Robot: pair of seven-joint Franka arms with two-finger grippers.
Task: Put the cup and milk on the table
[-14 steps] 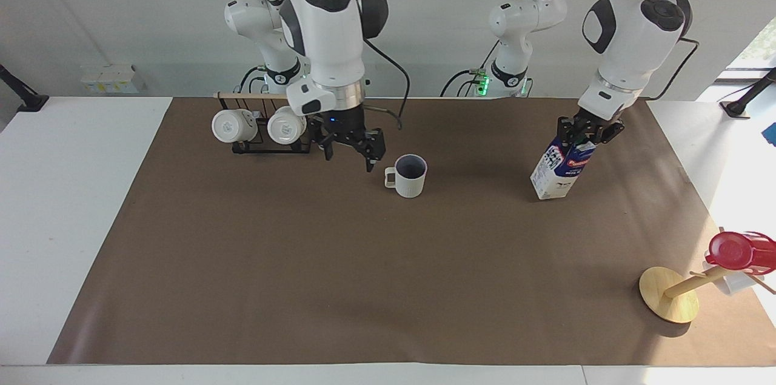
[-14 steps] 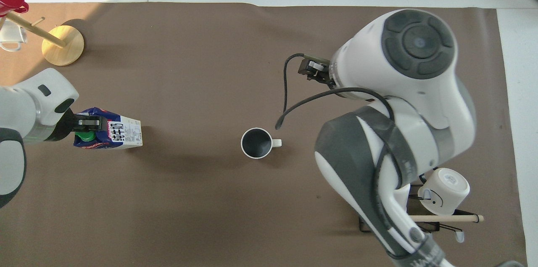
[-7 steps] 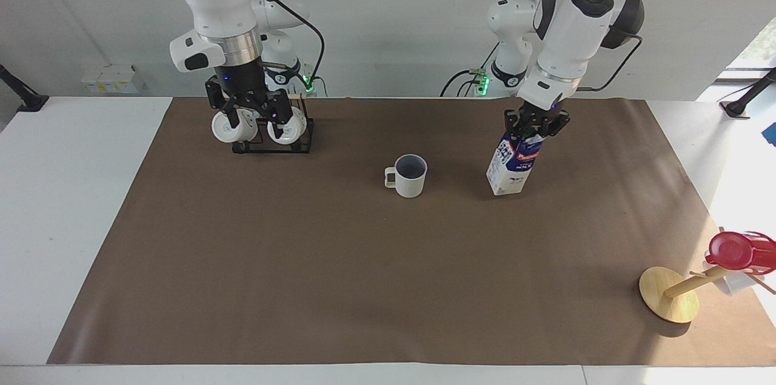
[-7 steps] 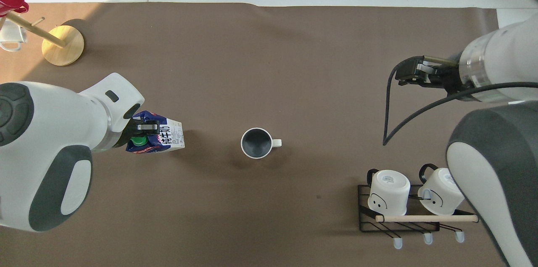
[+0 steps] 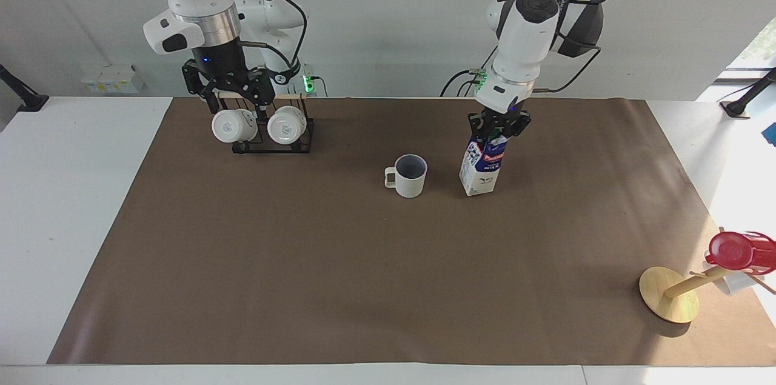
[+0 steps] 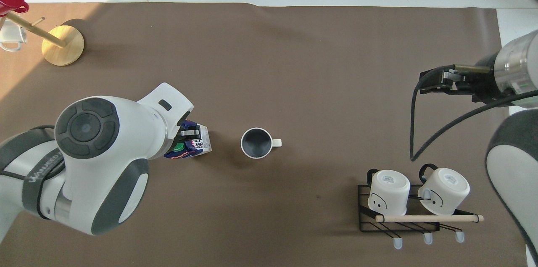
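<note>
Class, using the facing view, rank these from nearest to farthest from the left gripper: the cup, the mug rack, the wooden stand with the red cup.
1. The cup, beside the milk that the left gripper holds.
2. The wooden stand, at the left arm's end of the table, farther from the robots.
3. The mug rack, at the right arm's end, nearer the robots than the right gripper.

Facing and overhead cameras, both high, share the table (image 5: pixel 36 221).
</note>
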